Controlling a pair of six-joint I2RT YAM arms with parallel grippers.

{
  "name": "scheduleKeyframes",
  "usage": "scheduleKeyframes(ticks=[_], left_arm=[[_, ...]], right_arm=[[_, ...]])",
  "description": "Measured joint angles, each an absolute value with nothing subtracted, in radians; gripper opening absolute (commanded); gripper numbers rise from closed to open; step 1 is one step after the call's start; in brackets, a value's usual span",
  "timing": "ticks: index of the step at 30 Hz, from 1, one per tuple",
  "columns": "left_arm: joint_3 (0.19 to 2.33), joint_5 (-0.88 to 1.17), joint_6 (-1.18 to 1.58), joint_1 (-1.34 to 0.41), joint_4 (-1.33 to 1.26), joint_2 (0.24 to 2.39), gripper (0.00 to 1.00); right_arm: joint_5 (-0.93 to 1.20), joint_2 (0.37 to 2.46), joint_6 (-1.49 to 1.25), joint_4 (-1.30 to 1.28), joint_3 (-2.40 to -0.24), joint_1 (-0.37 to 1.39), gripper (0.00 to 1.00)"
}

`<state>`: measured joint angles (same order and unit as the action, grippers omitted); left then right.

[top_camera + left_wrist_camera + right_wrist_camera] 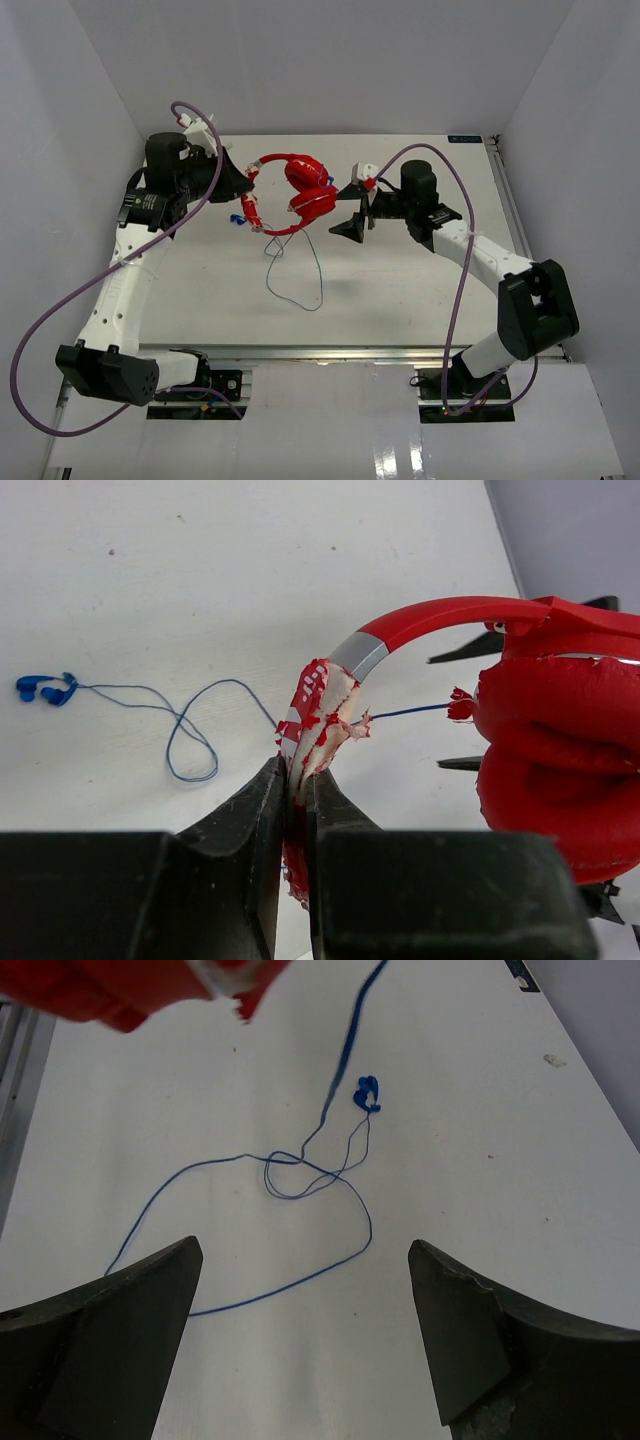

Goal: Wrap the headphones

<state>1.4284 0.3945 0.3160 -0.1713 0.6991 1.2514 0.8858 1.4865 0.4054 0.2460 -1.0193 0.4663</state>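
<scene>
No text or label can be read.

White bench (400, 290), metal rail (330, 352) along its near edge. Plain pale walls (330, 60) enclose three sides. Light is even.

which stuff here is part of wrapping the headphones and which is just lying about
Job: headphones, blue cord, plug, left hand shut on headband, open right hand.
Just there: purple robot cables, table.
</scene>
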Motion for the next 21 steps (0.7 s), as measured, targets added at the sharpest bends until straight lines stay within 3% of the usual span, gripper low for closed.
scheduleKeyframes(ticks=[5,13,21], left_arm=[[1.464,0.437,0.357,-0.186,0.705,1.251,0.00],[1.539,0.464,0.416,-0.203,0.712,1.249,0.00],[1.607,0.523,0.510,-0.218,0.674,1.248,0.00]], right_arm=[[0.905,1.579,0.151,0.471,-1.050,0.476,0.91],[0.969,1.693,-0.333,0.877,-1.073,0.502,1.00],[0.899,1.706,-0.461,0.980,-0.982,0.597,0.62]])
